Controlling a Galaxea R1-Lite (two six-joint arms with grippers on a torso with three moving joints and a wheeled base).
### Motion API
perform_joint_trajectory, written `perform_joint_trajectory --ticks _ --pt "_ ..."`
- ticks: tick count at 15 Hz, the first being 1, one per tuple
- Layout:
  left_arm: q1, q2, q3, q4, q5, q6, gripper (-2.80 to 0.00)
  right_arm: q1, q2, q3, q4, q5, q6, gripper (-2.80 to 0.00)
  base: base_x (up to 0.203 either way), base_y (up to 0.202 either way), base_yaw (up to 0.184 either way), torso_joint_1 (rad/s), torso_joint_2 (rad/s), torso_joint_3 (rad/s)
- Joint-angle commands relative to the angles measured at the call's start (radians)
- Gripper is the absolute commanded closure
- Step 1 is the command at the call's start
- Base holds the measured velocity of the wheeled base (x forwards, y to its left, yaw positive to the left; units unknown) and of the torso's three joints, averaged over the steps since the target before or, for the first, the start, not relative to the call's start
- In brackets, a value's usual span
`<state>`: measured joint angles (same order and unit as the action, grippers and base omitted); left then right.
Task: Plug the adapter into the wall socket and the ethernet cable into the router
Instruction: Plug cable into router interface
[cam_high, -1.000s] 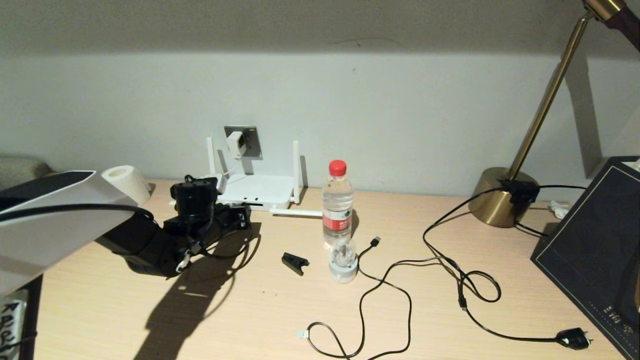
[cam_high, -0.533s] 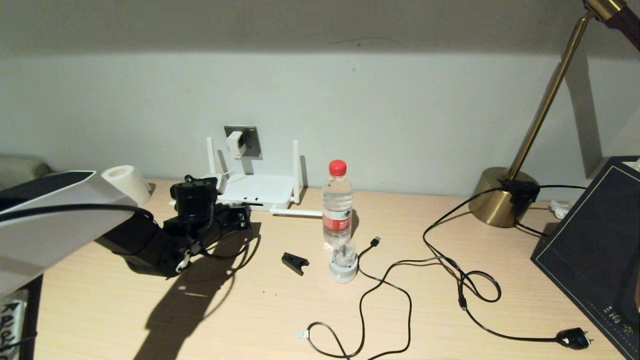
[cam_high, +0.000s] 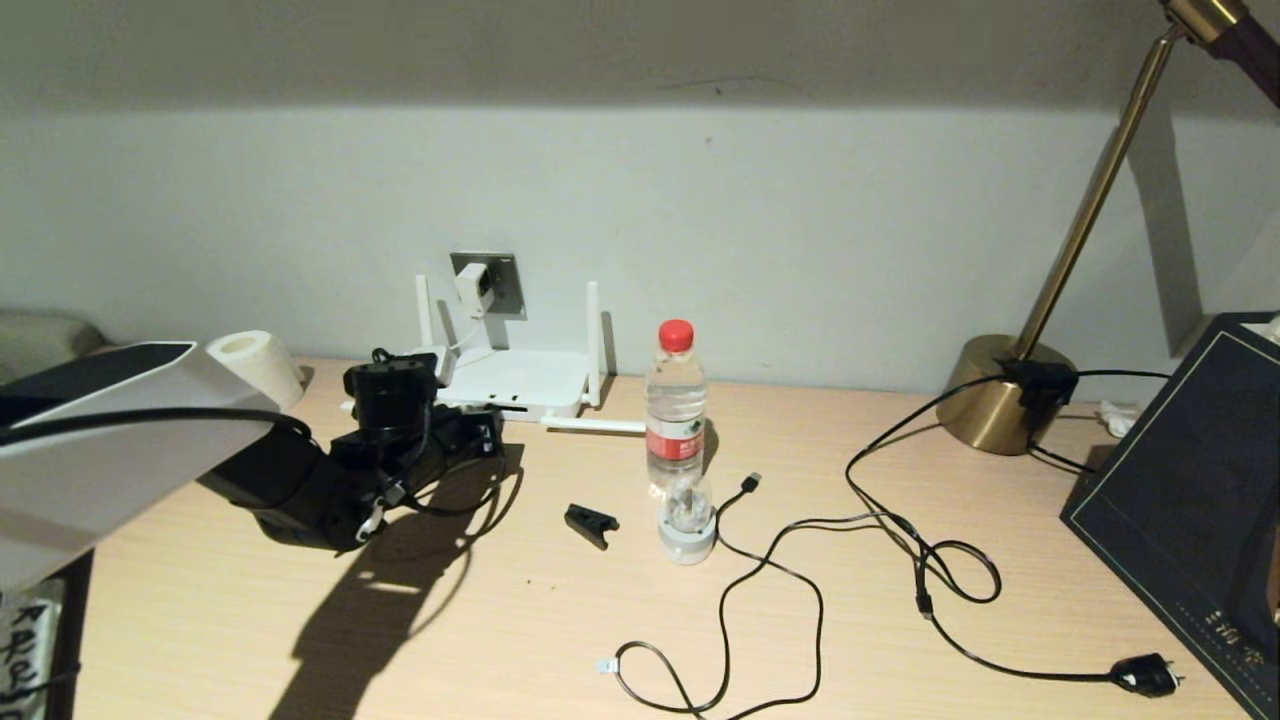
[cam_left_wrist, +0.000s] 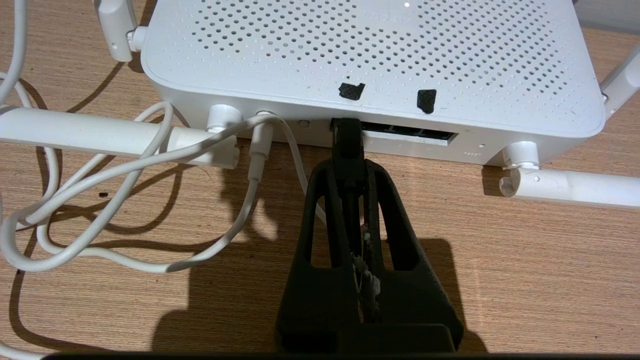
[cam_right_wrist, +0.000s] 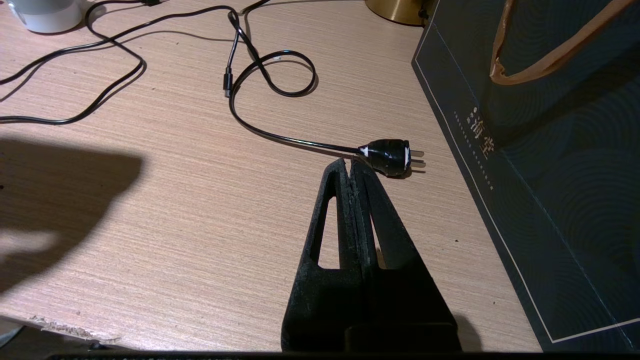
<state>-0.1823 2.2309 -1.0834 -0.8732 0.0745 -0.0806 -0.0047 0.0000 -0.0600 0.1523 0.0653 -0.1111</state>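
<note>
The white router (cam_high: 520, 382) lies against the wall, port edge toward me. My left gripper (cam_left_wrist: 348, 167) is shut on the ethernet cable (cam_left_wrist: 346, 137), whose black plug sits in the end port of the row of ports. In the head view that gripper (cam_high: 487, 432) is right at the router's front edge. The white adapter (cam_high: 470, 287) sits in the grey wall socket (cam_high: 502, 285), and its white cord (cam_left_wrist: 125, 175) runs to the router. My right gripper (cam_right_wrist: 350, 164) is shut and empty, low over the desk beside a black mains plug (cam_right_wrist: 390, 156); it is outside the head view.
A water bottle (cam_high: 675, 405) and a small white-based jar (cam_high: 686, 528) stand mid-desk, with a black clip (cam_high: 590, 524) beside them. Loose black cables (cam_high: 800, 580) sprawl to the right. A brass lamp base (cam_high: 1000, 395), a dark bag (cam_high: 1190, 500) and a tissue roll (cam_high: 255, 362) line the edges.
</note>
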Motion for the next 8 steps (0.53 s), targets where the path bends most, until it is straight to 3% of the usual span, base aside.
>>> perform_joint_trajectory --ticks 1,8 --pt "0.0 0.008 -0.012 -0.006 0.001 -0.001 0.0 0.0 0.002 0.0 0.001 0.001 -0.001 0.0 0.0 0.0 0.0 0.0 0.0 0.0" --pt "0.0 0.021 -0.018 -0.006 0.001 -0.001 0.0 0.0 0.002 0.0 0.001 0.001 -0.001 0.0 0.0 0.0 0.0 0.0 0.0 0.0"
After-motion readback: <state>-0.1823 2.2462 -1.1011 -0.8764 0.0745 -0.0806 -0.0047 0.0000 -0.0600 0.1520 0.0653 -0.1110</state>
